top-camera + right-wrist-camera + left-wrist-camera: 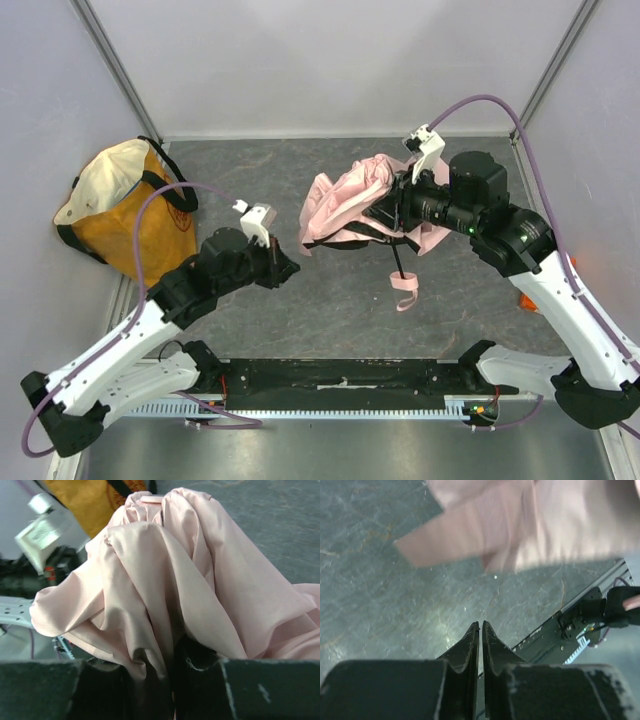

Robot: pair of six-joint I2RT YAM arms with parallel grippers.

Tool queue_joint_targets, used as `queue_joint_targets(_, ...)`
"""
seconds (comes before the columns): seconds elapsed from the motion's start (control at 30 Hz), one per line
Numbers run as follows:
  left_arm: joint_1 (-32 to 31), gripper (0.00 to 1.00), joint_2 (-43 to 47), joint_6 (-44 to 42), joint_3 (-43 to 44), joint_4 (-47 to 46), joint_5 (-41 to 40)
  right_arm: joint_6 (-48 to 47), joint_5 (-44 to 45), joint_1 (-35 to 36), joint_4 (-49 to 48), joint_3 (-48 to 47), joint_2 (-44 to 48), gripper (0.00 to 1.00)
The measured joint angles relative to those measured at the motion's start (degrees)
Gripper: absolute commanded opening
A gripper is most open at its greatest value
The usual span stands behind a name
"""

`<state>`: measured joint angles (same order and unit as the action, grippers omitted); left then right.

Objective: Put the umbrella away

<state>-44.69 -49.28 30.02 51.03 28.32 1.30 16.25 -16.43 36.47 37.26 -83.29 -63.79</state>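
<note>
The pale pink umbrella is bunched up in the middle of the table, raised off it, with its thin pink strap hanging down. My right gripper is shut on the umbrella's fabric; in the right wrist view the folds fill most of the frame above my fingertips. My left gripper is shut and empty, just left of and below the umbrella's lower edge. In the left wrist view the closed fingers point at the table with blurred pink fabric above.
An orange-and-cream tote bag with black handles stands at the left against the wall. White walls enclose the dark grey table. A black rail runs along the near edge.
</note>
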Motion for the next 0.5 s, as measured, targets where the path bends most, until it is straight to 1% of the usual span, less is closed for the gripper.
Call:
queue_joint_targets(0.03, 0.0, 0.25, 2.3, 0.5, -1.7, 1.0, 0.1, -0.7, 1.4, 0.0, 1.1, -0.8, -0.2, 0.0)
queue_joint_targets(0.1, 0.0, 0.39, 6.5, 1.0, -2.3, 3.2, 0.5, -2.2, 5.0, 0.0, 3.5, -3.3, -1.6, 0.0)
queue_joint_targets(0.13, 0.0, 0.44, 7.8, 1.0, -2.1, 3.5, 0.6, -3.3, 7.7, 0.0, 4.6, -4.8, -2.6, 0.0)
queue_joint_targets(0.23, 0.0, 0.54, 9.8, 1.4, 1.5, 5.1, 1.3, -6.5, 17.2, 0.0, 7.1, -9.0, -6.6, 0.0)
queue_joint_targets(0.3, 0.0, 0.61, 9.9, 1.5, 3.0, 5.0, 2.1, -9.6, 25.9, 0.0, 8.8, -12.1, -10.3, 0.0)
queue_joint_targets(0.33, 0.0, 0.67, 10.2, 1.6, 3.1, 4.8, 2.4, -11.1, 29.7, 0.0, 9.3, -13.5, -12.1, 0.0)
queue_joint_targets(0.37, 0.0, 0.7, 10.7, 1.7, 3.1, 5.1, 2.8, -13.2, 34.8, -0.1, 10.2, -15.8, -14.7, 0.0)
queue_joint_targets(0.43, 0.0, 0.72, 12.1, 2.0, 2.5, 5.6, 3.2, -18.5, 45.3, -0.5, 10.1, -20.9, -20.7, 0.0)
queue_joint_targets(0.5, 0.0, 0.73, 13.9, 2.3, 1.0, 5.7, 3.2, -26.6, 55.9, -1.2, 4.8, -24.0, -26.3, 0.0)
